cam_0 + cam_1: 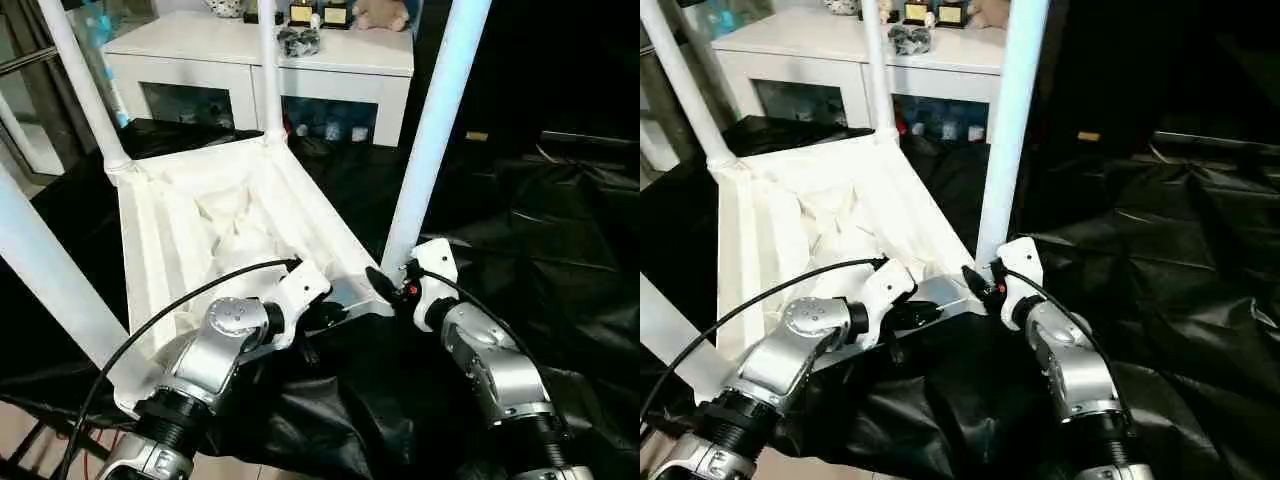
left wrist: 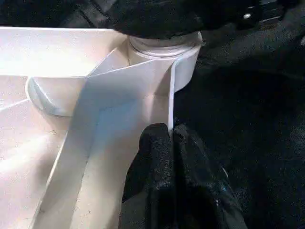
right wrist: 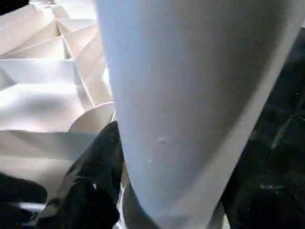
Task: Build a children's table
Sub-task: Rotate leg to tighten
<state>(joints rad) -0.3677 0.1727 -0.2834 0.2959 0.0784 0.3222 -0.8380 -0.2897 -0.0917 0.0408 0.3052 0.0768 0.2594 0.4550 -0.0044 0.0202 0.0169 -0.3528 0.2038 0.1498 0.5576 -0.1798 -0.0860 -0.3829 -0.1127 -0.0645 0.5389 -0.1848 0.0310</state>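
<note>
Both silver forearms are reaching in over the black sheet (image 1: 560, 260), where the tabletop (image 1: 200, 230) is lying ribs-up with legs sticking up from its corners. Left claw (image 2: 170, 136) is pinching the tabletop's thin rim by the near corner socket. Right claw (image 1: 392, 283) is wrapping its fingers around the near leg (image 1: 435, 120) at its base, looks like it's gripping.

A crumpled black sheet (image 1: 560, 250) covers the work surface, glossy where light catches its folds. At twelve o'clock, beyond it, stands a white cabinet (image 1: 300, 62) with glass doors (blue-tinted things show dimly behind the panes). On its top sit small trophies (image 1: 318, 13), a dark patterned object (image 1: 298, 40) and a soft toy (image 1: 380, 14). At seven o'clock, pale floor (image 1: 20, 435) shows past the sheet's edge.
</note>
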